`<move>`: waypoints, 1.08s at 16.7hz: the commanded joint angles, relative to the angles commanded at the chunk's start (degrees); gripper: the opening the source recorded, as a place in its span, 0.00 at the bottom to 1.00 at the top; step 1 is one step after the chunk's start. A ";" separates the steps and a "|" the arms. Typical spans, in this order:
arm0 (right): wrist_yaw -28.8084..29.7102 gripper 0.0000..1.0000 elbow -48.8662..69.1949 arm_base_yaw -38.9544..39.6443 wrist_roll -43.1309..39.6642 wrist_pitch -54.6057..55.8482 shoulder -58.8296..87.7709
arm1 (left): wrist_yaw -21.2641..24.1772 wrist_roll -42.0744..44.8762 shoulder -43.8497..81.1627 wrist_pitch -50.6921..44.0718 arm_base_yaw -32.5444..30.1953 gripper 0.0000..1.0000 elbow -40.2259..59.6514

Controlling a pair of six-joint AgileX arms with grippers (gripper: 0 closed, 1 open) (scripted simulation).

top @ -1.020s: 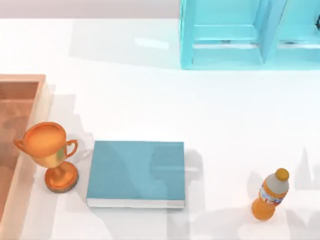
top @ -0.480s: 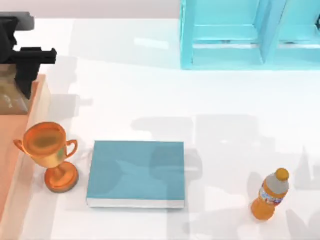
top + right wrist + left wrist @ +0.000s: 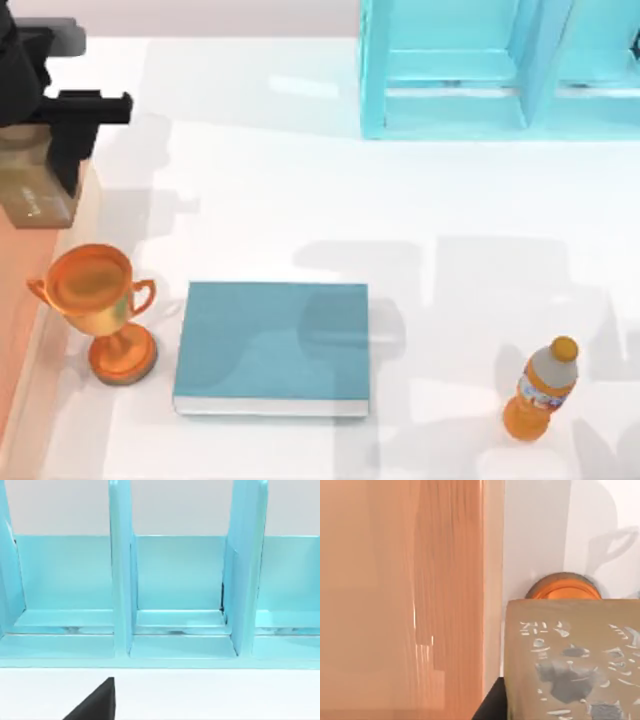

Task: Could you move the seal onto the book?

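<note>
— Left gripper at the far left, fingers clamped on the seal — held clear above the wooden tray, presumably for carrying over the trophy.
— And the target?
— Book flat on the worktop, near side, just right of the trophy. Nothing on its cover yet.
— Change from half a second back?
— Gripper and seal shifted slightly right. Bottle and shelf unmoved.
— Right arm?
— Parked facing the shelf; fingers impossible to judge.
</note>
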 joint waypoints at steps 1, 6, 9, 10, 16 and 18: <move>0.00 1.00 0.00 0.00 0.00 0.00 0.00 | -0.53 -0.72 0.05 0.65 -0.62 0.00 0.57; 0.00 1.00 0.00 0.00 0.00 0.00 0.00 | -4.36 -11.93 1.75 10.75 -10.39 0.00 2.14; 0.00 1.00 0.00 0.00 0.00 0.00 0.00 | -4.17 -21.12 3.86 17.56 -19.57 0.00 -2.52; 0.00 1.00 0.00 0.00 0.00 0.00 0.00 | -3.54 -23.54 4.53 18.78 -22.38 0.00 -4.67; 0.00 1.00 0.00 0.00 0.00 0.00 0.00 | -0.10 -29.93 5.81 17.57 -30.05 0.00 -12.16; 0.00 1.00 0.00 0.00 0.00 0.00 0.00 | -0.10 -29.93 5.81 17.57 -30.05 0.00 -12.16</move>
